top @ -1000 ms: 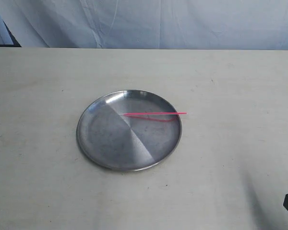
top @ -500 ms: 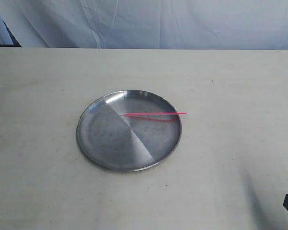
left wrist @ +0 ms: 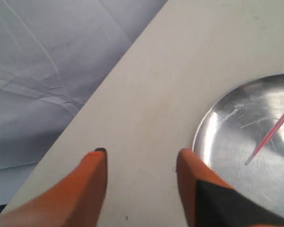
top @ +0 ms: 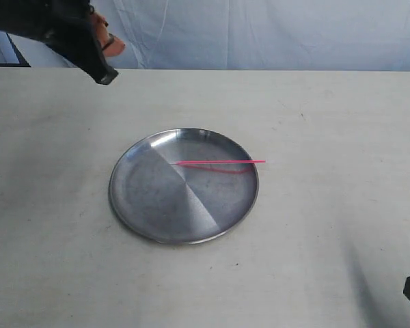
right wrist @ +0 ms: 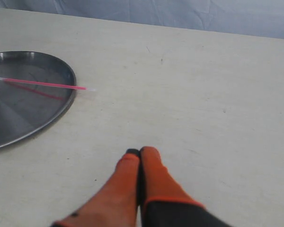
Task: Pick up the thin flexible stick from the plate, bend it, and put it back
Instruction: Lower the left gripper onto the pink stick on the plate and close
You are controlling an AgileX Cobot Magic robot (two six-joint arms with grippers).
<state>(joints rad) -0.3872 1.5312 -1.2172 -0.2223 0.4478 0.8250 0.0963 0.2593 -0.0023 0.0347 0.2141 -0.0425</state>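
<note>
Plate [top: 157,205]: round shiny steel, low rim, sitting on a cream tabletop [top: 328,116]. The thin pink stick [top: 219,162] lies straight across the plate. One end is near the plate's centre and the other overhangs the rim on the plate's right side, whitish tip just past the edge. There's a reddish reflection of it in the metal.

Left gripper [left wrist: 142,156]: orange fingers spread wide, nothing between them. It's beyond the plate's far-left side, well apart from the stick. Probably hovering; height is hard to judge.

Right gripper [right wrist: 139,152]: fingers pressed together, empty, off the plate's near-right side.

Creased blue-grey cloth [top: 273,34] hangs behind the table, beyond the plate.
</note>
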